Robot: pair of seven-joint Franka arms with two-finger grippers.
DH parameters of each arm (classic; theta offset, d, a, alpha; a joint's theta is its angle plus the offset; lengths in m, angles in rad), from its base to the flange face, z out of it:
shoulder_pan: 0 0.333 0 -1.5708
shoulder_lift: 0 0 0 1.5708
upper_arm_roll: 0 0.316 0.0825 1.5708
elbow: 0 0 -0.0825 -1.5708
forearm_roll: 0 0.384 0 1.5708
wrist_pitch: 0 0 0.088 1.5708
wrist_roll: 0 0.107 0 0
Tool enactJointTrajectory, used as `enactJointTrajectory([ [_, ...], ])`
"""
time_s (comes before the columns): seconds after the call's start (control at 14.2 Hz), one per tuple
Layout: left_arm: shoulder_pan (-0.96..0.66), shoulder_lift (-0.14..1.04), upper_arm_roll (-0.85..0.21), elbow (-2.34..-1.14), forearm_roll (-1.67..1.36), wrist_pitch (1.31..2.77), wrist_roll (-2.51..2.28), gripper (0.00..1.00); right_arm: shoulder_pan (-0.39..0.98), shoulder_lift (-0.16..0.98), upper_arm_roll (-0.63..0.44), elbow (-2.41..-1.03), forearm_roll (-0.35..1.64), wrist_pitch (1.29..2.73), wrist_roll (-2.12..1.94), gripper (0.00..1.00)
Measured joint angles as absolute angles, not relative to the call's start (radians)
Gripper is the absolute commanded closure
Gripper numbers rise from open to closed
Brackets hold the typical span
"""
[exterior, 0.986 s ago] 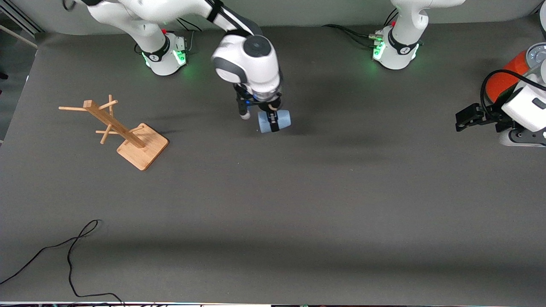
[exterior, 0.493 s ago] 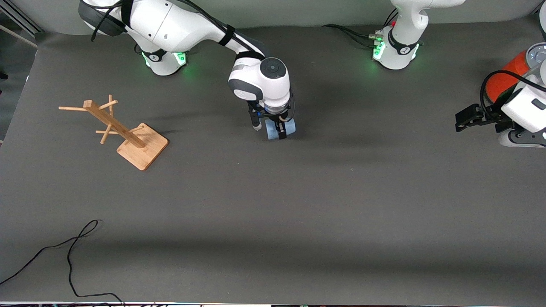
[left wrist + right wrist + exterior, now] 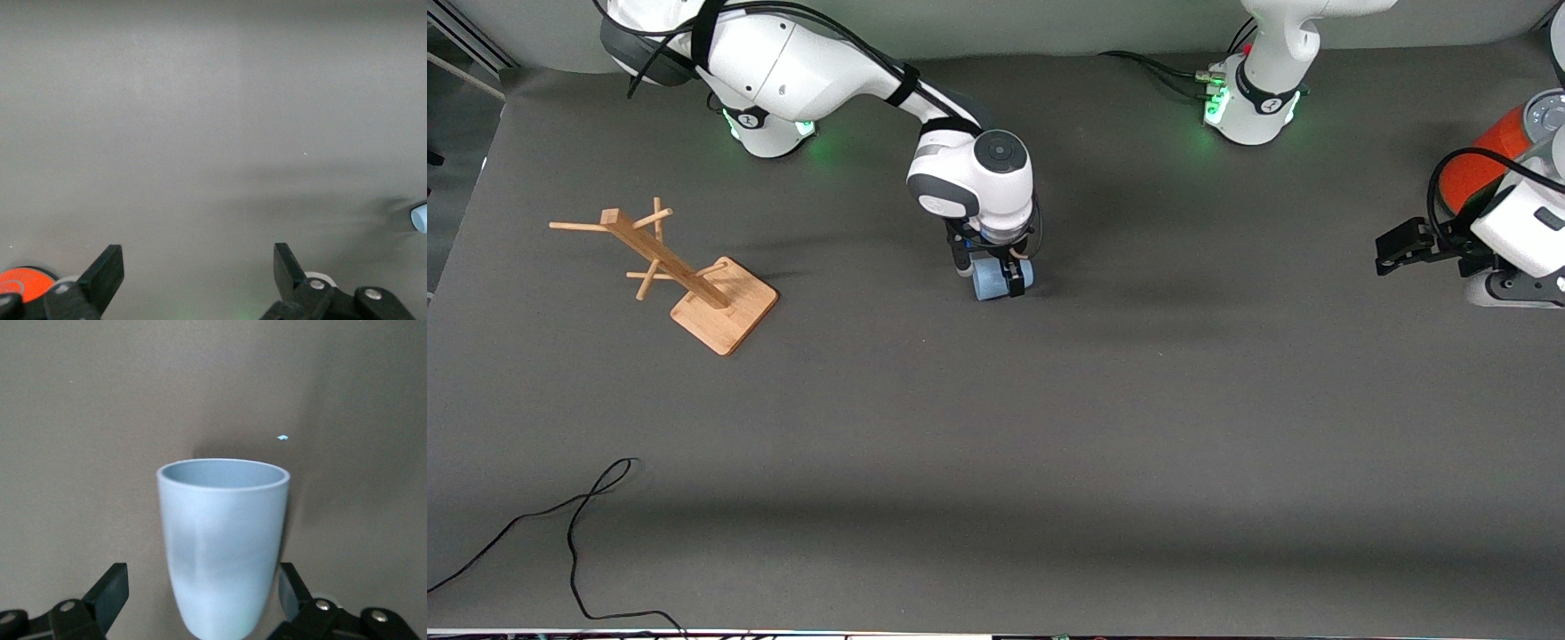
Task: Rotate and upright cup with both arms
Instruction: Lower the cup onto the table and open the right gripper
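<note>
The light blue cup [image 3: 989, 283] lies on its side on the grey table, midway between the two bases. In the right wrist view the cup [image 3: 223, 540] has its mouth tipped toward the camera and its base end between the fingers. My right gripper [image 3: 996, 277] is low over the cup and open [image 3: 200, 593], with a clear gap on one side of the cup. My left gripper [image 3: 1392, 249] waits open [image 3: 197, 267] over the left arm's end of the table. A sliver of the cup [image 3: 420, 217] shows at the edge of the left wrist view.
A wooden rack [image 3: 694, 284] stands toward the right arm's end. A large orange can [image 3: 1489, 151] stands by the left arm's hand and shows in the left wrist view [image 3: 20, 280]. A black cable [image 3: 578, 516] lies near the front edge.
The right arm has come down lower, and gripper and cup have shifted a little toward the front camera. The left arm has not moved.
</note>
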State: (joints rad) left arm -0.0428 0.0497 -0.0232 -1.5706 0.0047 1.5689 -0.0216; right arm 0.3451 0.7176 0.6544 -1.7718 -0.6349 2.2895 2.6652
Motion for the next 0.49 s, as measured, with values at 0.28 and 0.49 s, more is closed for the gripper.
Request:
enactJointTrajectory([
  [0.28, -0.043, 0.039, -0.024, -1.577, 0.005, 1.569, -0.022, 0.0, 0.345, 0.718, 0.673, -1.691, -0.635, 2.175, 2.664, 0.0],
  [0.49, -0.045, 0.012, -0.026, -1.613, 0.005, 1.582, -0.022, 0.0, 0.338, 0.714, 0.78, -1.605, -0.635, 1.999, 2.636, 0.0],
])
